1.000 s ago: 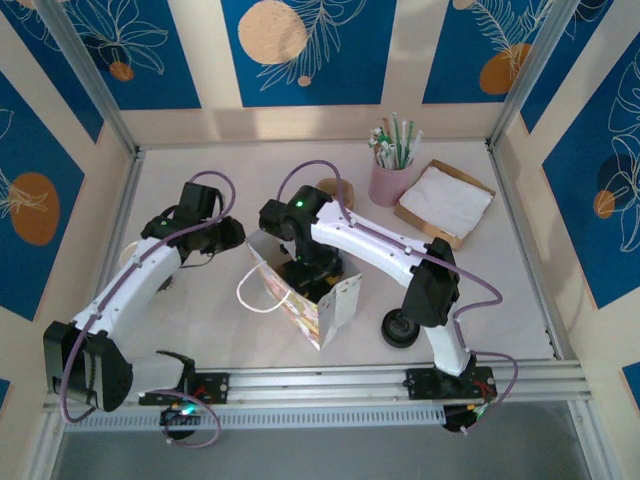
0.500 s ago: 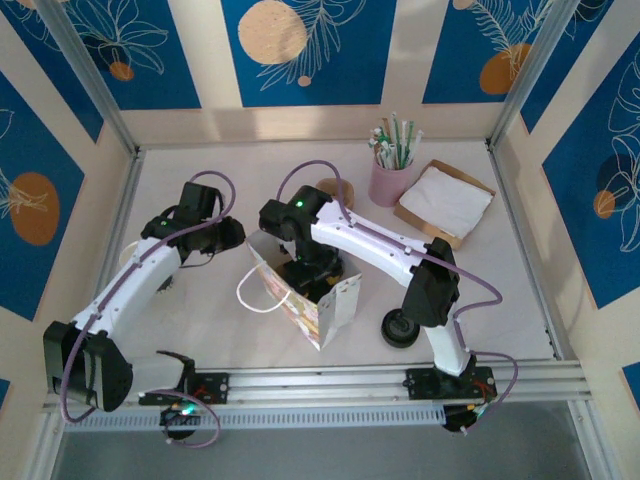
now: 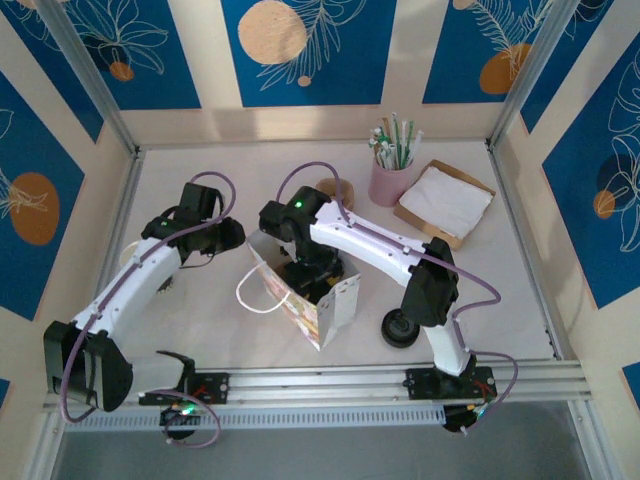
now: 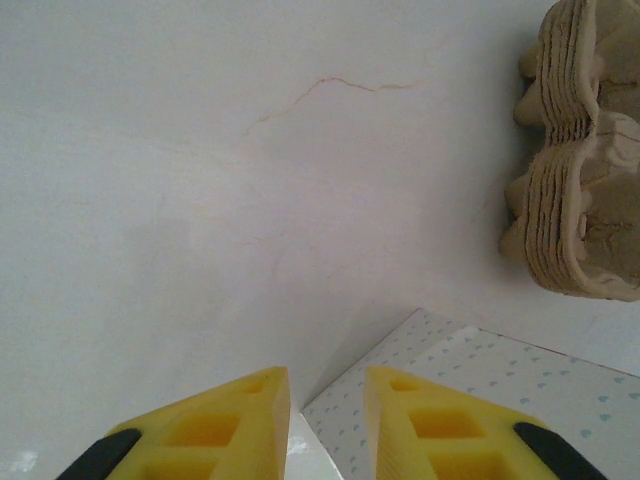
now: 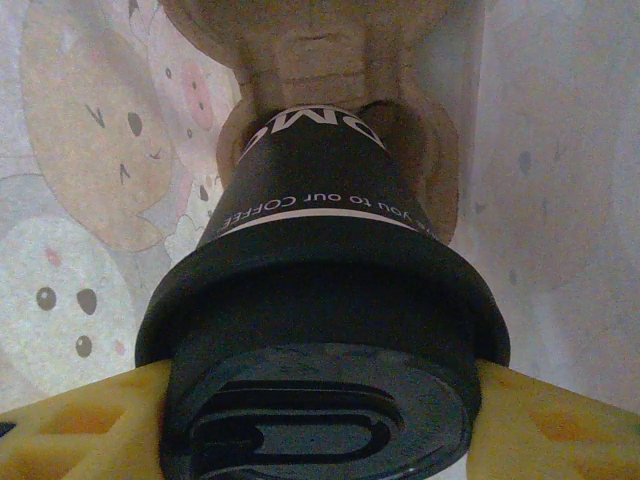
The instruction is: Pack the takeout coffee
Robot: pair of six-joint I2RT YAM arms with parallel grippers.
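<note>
Pale and smooth, the bench (image 3: 520,290) lies under me inside blue-and-cream patterned walls (image 3: 300,50). My left gripper (image 4: 327,380) stands slightly parted, its yellow wedge fingers either side of the speckled rim of the paper bag (image 4: 480,385). A stack of rough moulded pulp carriers (image 4: 585,150) lies beyond. At centre my right gripper (image 5: 320,425) clamps the round black lid of the takeout coffee (image 5: 310,210), which sits in a pulp holder (image 5: 300,40) inside the bag. Farther right stand a pink cup of straws (image 3: 388,183) and folded white napkins (image 3: 447,200).
</note>
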